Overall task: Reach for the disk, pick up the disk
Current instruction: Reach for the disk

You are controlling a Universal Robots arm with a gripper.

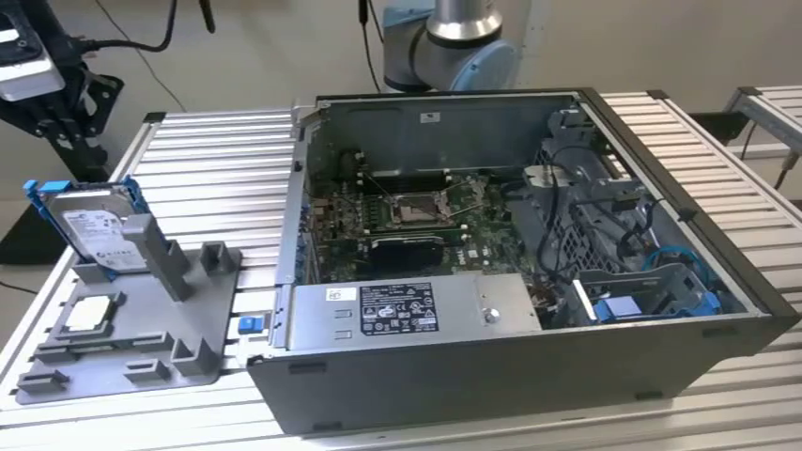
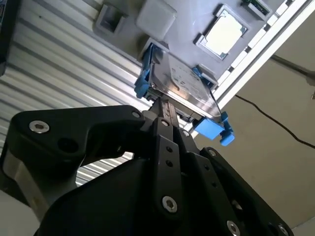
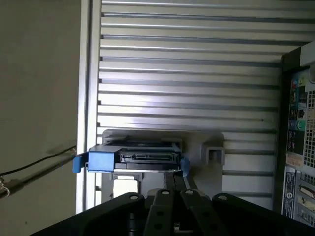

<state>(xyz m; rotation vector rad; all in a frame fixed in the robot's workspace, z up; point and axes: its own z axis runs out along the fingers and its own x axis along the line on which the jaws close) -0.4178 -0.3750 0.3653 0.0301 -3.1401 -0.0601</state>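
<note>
Black tool [image 2: 160, 104], closed and empty, hangs near the disk [image 2: 179, 81] standing upright in the grey holder [image 2: 157, 14].

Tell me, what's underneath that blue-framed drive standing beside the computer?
A grey plastic stand holds the drive on edge. The drive's bottom edge is hidden behind the stand's posts, so what's directly beneath cannot be seen.

The disk [image 3: 134, 158] is seen edge-on, its connector side facing the camera and blue bracket tabs [image 3: 101, 161] at both its ends. It sits in a grey holder [image 3: 210, 143] on a ribbed metal table [image 3: 187, 73] that stretches away beyond it. The black gripper [image 3: 175, 178] reaches toward the disk, fingers drawn close together, tips just short of one end. A computer case [image 3: 298, 147] stands well apart from the disk; off its other end, a cable [image 3: 34, 164] crosses the floor [image 3: 39, 73].
</note>
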